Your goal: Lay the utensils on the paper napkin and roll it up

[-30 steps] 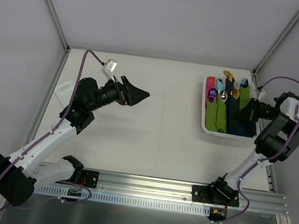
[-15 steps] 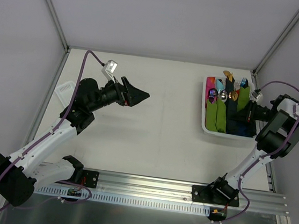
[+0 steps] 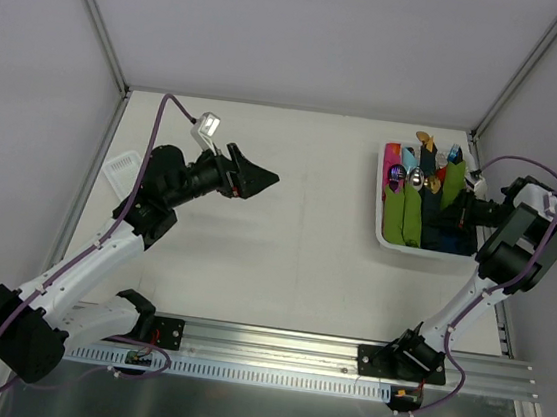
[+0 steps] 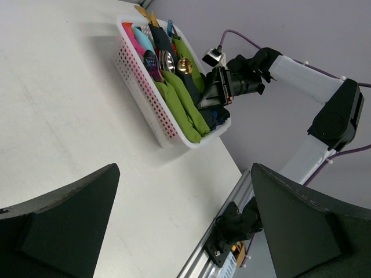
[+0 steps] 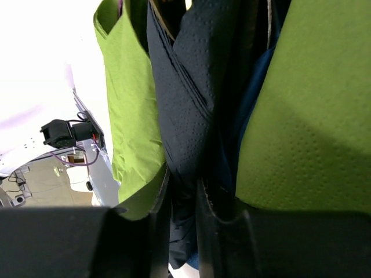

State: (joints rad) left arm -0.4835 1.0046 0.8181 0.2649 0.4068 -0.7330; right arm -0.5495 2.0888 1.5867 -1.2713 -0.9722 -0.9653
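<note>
In the top view, the left gripper (image 3: 260, 178) is held above the left half of the table (image 3: 293, 260) with its jaws spread wide and nothing between them. The right gripper (image 3: 462, 209) is reached into the right side of a white basket (image 3: 379, 195) at the table's far right. There it is lowered among green, pink and dark rolls, onto the dark navy paper napkin (image 3: 445, 222). A gold-bowled spoon (image 3: 432, 183) and a blue-tined fork (image 3: 454, 153) are seen sticking out at the basket's far end; which roll each belongs to cannot be told. In the left wrist view, the two wide-set fingers (image 4: 64, 226) are seen over bare table. Beyond them, the perforated basket (image 4: 145, 98) is shown with the right gripper (image 4: 211, 95) angled into its right side. In the right wrist view, the napkin (image 5: 191, 87) is shown rolled between two green rolls (image 5: 133, 104). A fold of it is caught between the right gripper's (image 5: 181, 243) narrowly parted fingers. Whether it is pinched or merely flanked cannot be told.
</note>
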